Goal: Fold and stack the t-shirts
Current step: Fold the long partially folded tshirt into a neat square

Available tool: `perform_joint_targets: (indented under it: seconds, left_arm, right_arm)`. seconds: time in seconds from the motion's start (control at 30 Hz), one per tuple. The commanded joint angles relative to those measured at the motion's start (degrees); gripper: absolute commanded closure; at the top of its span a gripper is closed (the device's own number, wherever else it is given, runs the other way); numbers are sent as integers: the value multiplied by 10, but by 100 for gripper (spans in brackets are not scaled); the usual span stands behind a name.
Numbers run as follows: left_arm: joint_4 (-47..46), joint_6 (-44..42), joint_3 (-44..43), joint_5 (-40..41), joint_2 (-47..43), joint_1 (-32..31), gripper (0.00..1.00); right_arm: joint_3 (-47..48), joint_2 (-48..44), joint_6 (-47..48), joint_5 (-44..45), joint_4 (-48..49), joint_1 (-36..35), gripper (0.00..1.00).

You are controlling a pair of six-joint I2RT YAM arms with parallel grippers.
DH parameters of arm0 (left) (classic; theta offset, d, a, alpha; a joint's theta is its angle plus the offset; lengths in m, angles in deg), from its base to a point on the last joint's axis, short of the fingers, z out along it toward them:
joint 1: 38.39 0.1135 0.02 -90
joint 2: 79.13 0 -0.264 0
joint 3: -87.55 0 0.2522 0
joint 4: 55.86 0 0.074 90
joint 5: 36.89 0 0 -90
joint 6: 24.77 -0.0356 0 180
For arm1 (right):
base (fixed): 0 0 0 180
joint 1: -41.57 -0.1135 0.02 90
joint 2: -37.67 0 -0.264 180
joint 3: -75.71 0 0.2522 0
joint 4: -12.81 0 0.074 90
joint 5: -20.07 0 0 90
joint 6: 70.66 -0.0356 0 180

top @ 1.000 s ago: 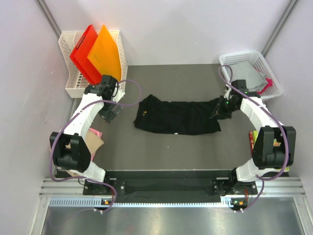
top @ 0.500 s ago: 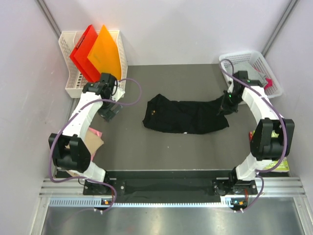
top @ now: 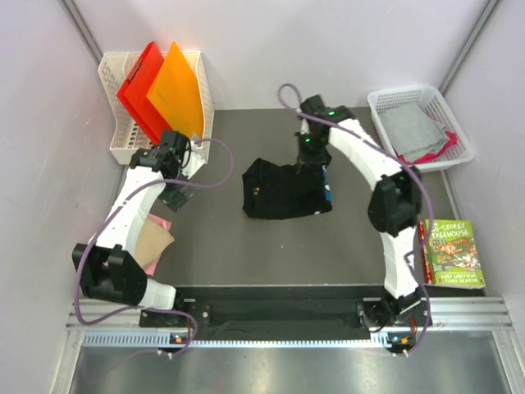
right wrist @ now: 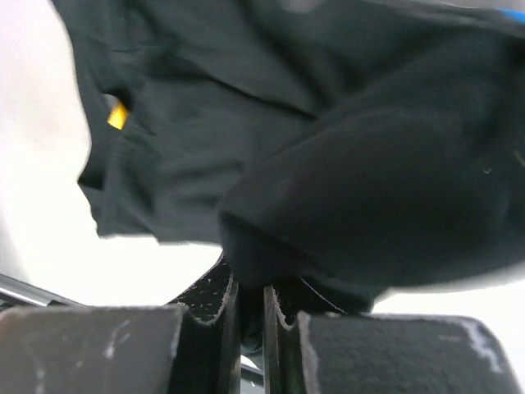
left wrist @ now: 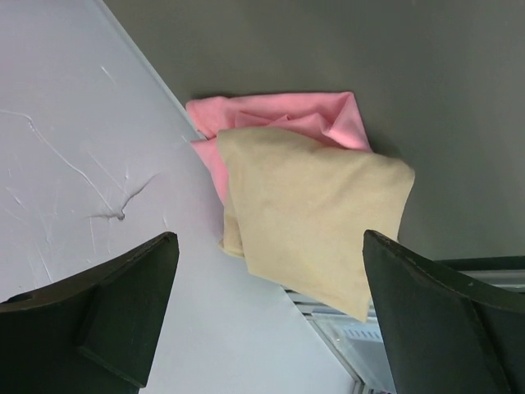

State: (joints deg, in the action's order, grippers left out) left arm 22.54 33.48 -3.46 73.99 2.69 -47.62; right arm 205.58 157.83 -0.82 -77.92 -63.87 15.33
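Two fingers of the right gripper [right wrist: 250, 300] are pinched almost together on a fold of the black t-shirt [top: 279, 190]. They hold its right side over the rest, which lies folded into a strip in the middle of the table [top: 246, 246]. The left gripper [top: 179, 197] hangs spread wide and empty above the tan t-shirt [left wrist: 316, 222], which is folded on top of the pink t-shirt [left wrist: 279, 119] at the table's left edge.

The pinch is thin, so the cloth could slip out. Nothing pins the far side, so a pull may drag the whole shirt instead of folding it, and the fold could land crooked.

Counted: three t-shirts out on the table, two folders, red [top: 138, 86] and orange [top: 176, 90], two white baskets, and one picture book [top: 449, 253]. The right basket [top: 385, 98] holds grey and pink cloth, and I cannot tell how many pieces.
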Motion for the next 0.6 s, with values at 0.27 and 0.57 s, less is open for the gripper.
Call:
perform_joint_targets:
  seconds: [0.27, 0.57]
  left_arm:
    - [-33, -44, 63, 0, -64, 41, 1]
    - [-25, -32, 29, -9, -32, 42, 1]
  right_arm:
    - [75, 57, 0, 40, -64, -55, 100]
    - [-48, -122, -18, 47, -3, 33, 100]
